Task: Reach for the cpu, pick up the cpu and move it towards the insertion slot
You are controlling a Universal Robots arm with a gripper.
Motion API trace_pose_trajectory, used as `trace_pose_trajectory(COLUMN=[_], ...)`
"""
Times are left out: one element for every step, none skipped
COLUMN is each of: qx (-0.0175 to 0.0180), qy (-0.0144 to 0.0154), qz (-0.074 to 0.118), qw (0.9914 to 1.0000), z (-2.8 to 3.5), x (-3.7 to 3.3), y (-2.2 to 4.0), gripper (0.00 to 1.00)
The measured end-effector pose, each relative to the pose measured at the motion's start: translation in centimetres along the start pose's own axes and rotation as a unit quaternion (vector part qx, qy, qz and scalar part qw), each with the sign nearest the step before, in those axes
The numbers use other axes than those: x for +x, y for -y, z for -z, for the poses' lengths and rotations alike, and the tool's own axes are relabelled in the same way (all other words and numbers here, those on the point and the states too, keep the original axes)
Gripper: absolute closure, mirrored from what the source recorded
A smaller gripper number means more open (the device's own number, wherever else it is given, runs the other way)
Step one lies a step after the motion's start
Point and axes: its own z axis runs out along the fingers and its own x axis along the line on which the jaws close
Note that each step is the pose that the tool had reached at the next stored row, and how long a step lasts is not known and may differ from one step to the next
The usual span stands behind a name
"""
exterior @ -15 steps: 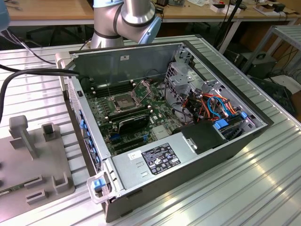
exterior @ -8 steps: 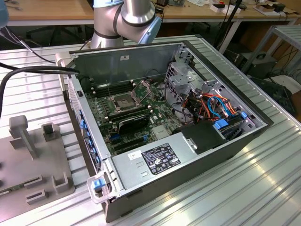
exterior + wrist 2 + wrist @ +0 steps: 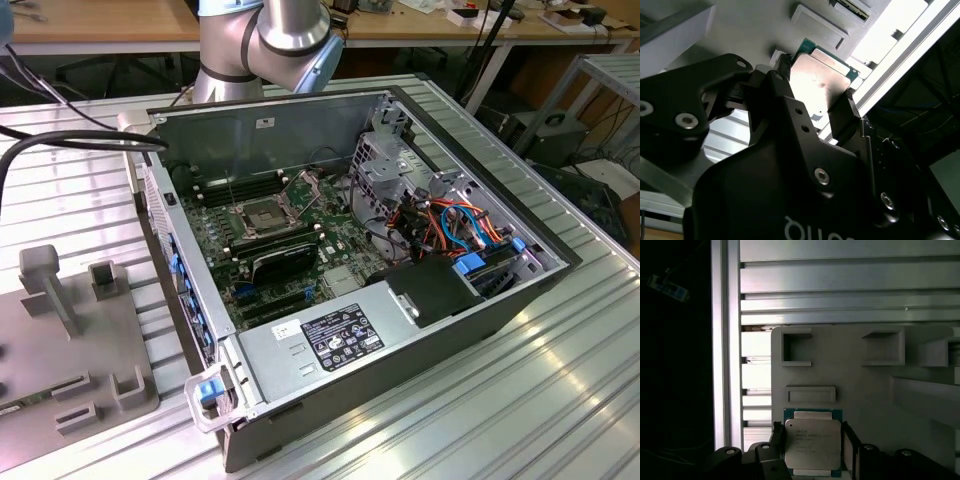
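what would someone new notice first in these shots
The open dark metal computer case on the ribbed aluminium table, its green motherboard and shiny square insertion slot exposed, dominates the exterior view. In the first wrist view the small flat silvery square cpu sits pinched in the black gripper, a grey plastic fixture behind it.
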Motion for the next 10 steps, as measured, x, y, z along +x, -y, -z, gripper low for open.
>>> trace_pose_trajectory(qx=[0.0000, 0.0000, -0.0001, -0.0001, 0.0000, 0.0000, 0.0000, 0.0000, 0.0000, 0.0000], qy=[0.0000, 0.0001, 0.0001, 0.0001, 0.0000, 0.0000, 0.0000, 0.0000, 0.0000, 0.0000], qz=[0.000, 0.000, 0.000, 0.000, 0.000, 0.000, 0.000, 0.000, 0.000, 0.000], qw=[1.00000, 1.00000, 1.00000, 1.00000, 1.00000, 1.00000, 1.00000, 1.00000, 1.00000, 1.00000], z=[0.07, 0.11, 0.15, 0.18, 0.23, 0.28, 0.32, 0.40, 0.47, 0.51], x=[0.00, 0.00, 0.00, 0.00, 0.01, 0.01, 0.01, 0.01, 0.01, 0.02], y=[0.00, 0.00, -0.01, -0.01, -0.01, -0.01, -0.01, -0.01, -0.01, -0.02], gripper=[0.45, 0.45, 0.45, 0.45, 0.45, 0.45, 0.45, 0.45, 0.45, 0.45])
